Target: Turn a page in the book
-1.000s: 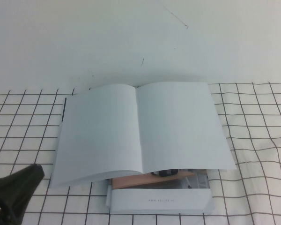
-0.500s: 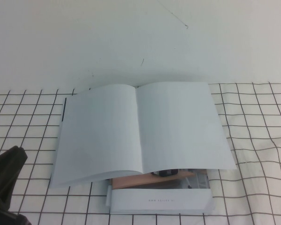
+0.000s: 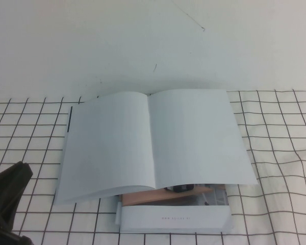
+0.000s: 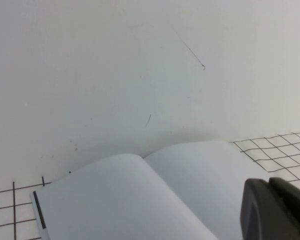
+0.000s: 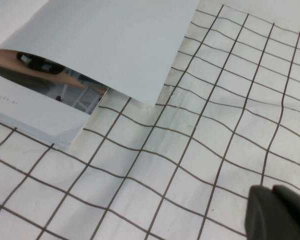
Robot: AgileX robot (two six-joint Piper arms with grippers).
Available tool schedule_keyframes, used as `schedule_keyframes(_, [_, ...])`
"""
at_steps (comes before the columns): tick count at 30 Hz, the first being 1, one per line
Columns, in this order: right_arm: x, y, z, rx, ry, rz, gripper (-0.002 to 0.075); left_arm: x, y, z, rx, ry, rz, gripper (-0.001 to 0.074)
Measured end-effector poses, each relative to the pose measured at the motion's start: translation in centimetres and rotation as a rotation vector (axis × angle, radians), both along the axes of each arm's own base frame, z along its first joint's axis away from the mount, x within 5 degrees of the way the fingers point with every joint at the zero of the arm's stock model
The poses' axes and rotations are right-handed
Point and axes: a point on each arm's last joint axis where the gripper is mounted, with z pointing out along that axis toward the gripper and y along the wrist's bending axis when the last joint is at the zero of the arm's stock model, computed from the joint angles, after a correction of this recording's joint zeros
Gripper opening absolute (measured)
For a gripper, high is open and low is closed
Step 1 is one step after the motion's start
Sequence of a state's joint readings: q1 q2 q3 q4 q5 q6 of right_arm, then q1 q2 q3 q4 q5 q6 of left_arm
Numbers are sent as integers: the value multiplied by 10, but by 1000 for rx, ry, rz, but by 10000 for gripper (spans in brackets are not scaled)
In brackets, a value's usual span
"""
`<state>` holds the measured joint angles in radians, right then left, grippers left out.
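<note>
The left end effector (image 3: 7,196) has drawn back leftward, grip unreadable; right end effector (image 5: 280,212) likewise; one book (image 3: 153,140) lies open.

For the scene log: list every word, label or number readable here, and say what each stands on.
No text can be read.
Magazine under the open book: one line of small grey print on its edge, too small to read.
Book's open pages: plain white.
Left gripper sits at the table's near left; right gripper hovers over the checked cloth.
</note>
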<state>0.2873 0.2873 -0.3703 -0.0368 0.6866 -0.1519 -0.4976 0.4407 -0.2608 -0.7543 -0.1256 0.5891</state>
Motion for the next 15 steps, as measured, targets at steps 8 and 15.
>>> schedule_keyframes(8, [0, 0, 0, 0, 2, 0, -2, -4, 8, -5, 43, -64, 52, -3])
schedule_keyframes(15, [0, 0, 0, 2, 2, 0, -2, -23, 30, -47, 170, -130, 208, -2])
